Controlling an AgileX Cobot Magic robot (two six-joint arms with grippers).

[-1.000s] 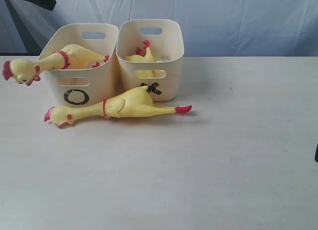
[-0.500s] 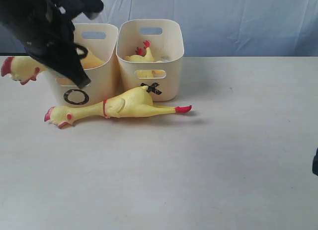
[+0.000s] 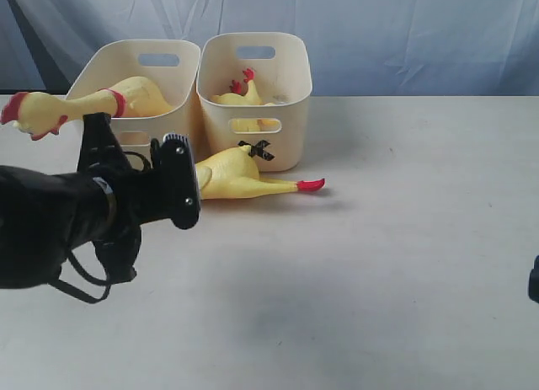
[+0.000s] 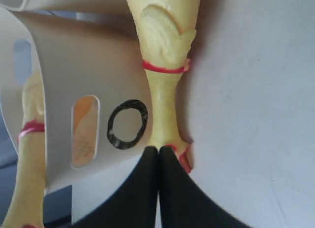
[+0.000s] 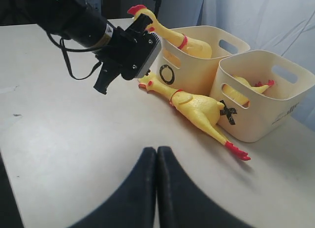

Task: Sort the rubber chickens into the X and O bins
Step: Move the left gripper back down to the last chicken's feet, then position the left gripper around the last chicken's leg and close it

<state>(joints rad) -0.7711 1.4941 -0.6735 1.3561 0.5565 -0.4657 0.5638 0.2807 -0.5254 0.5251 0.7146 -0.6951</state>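
One rubber chicken [image 3: 236, 173] lies on the table in front of both bins, its red feet [image 3: 310, 185] pointing right. My left arm [image 3: 76, 217] hides its head in the exterior view. My left gripper [image 4: 159, 149] is shut and empty, with its tips by that chicken's head [image 4: 184, 156]. The O bin [image 3: 173, 78] holds a second chicken [image 3: 126, 97], whose head [image 3: 25, 112] hangs out over the left rim. A third chicken [image 3: 240, 93] lies inside the X bin [image 3: 278, 78]. My right gripper [image 5: 156, 150] is shut and empty over bare table, well short of the chickens.
The two cream bins stand side by side at the back of the white table [image 3: 379, 238], in front of a blue cloth backdrop [image 3: 404, 36]. A dark sliver of my right arm [image 3: 534, 285] shows at the right edge.
My left arm has swung down from above the O bin to low in front of it, now covering the table chicken's head. The chicken in the O bin shifted slightly.
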